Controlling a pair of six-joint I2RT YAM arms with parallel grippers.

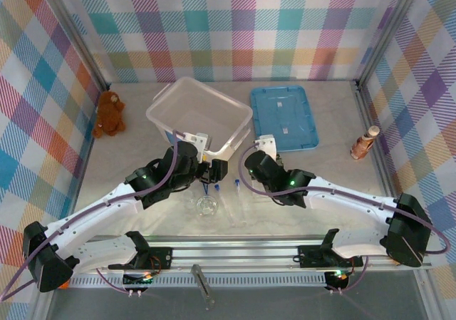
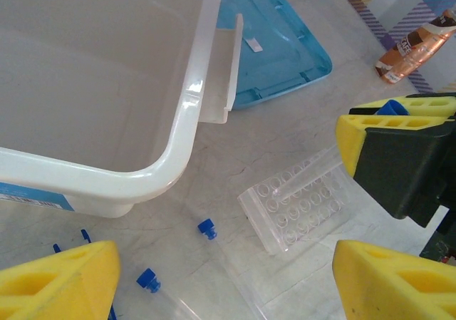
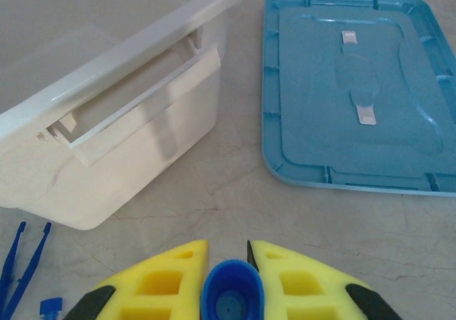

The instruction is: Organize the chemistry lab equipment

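**Mia:** What is the right pincer (image 3: 228,257) doing?

**Ben:** It is squeezing its yellow fingers (image 3: 164,281) shut on the blue cap of a test tube (image 3: 231,295). The picture edge is cutting off the clear part.

**Mia:** And the left pincer (image 2: 224,281)?

**Ben:** It is hanging wide open and holding nothing. A second tube (image 2: 206,229) and a third tube (image 2: 148,279) are lying on the table under it. Their clear bodies are hard to make out.

**Mia:** Where is the rack?

**Ben:** The clear tube rack (image 2: 299,209) is lying just past them. The right pincer is hiding one end.

**Mia:** And the rest?

**Ben:** The blue tweezers (image 3: 18,263) are lying near the white bin (image 3: 107,142), half cut off. The round glass dish (image 1: 207,206) is sitting nearer the arms' bases.

**Mia:** What is all around?

**Ben:** A pale grey table (image 1: 335,120) is holding everything. A blue lid (image 1: 283,117) is lying flat beside the bin. Checked walls (image 1: 235,21) in many colours are standing around it.
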